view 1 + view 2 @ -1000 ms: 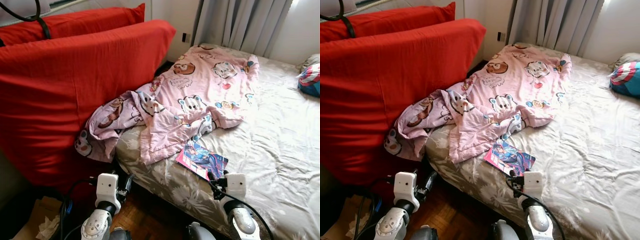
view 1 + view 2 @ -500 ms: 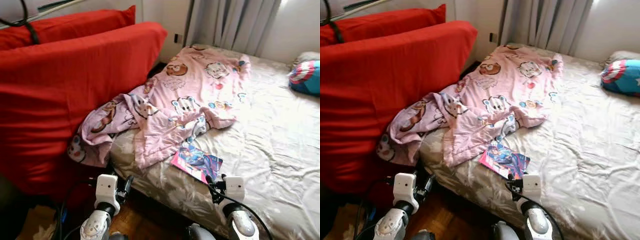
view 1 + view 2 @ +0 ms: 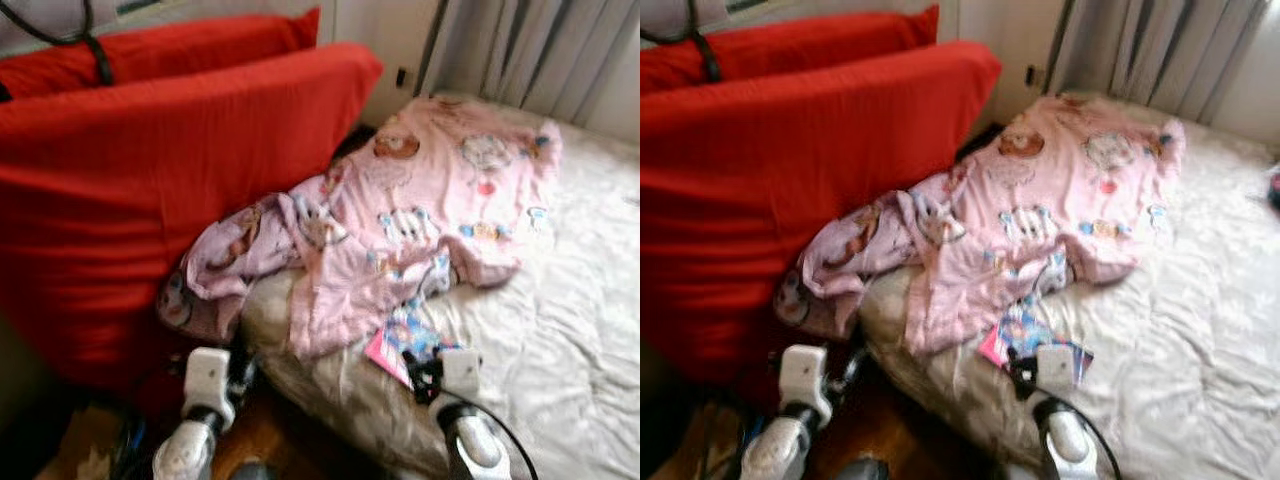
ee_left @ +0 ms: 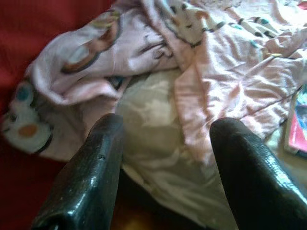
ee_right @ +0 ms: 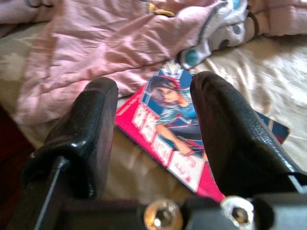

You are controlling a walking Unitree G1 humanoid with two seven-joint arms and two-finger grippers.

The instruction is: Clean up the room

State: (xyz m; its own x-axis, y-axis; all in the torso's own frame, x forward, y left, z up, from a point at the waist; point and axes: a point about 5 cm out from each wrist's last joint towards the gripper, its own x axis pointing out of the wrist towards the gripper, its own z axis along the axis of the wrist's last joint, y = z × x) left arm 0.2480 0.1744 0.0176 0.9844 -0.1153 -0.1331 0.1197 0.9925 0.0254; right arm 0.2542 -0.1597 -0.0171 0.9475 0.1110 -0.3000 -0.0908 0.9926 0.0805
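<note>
A crumpled pink cartoon blanket (image 3: 420, 220) lies across the bed's near corner and spills over its side against the red cushions. A pink and blue comic book (image 5: 168, 129) lies flat on the sheet just beyond the blanket's lower edge. My right gripper (image 5: 156, 84) is open, low over the bed edge, with the comic right ahead of its fingers and nothing between them. Beside the bed's corner my left gripper (image 4: 165, 129) is open too, facing the hanging blanket fold and the pale sheet under it.
The bed (image 3: 560, 330) has a wrinkled pale floral sheet. Two big red cushions (image 3: 150, 180) stand upright along its left side. Grey curtains (image 3: 540, 50) hang behind. Wooden floor (image 3: 260, 430) shows between my arms, with something brown and blurred at lower left (image 3: 80, 450).
The head views have swung and are now blurred; the pillow at far right has left the picture. Blanket and comic lie as before. Both grippers stay low and open.
</note>
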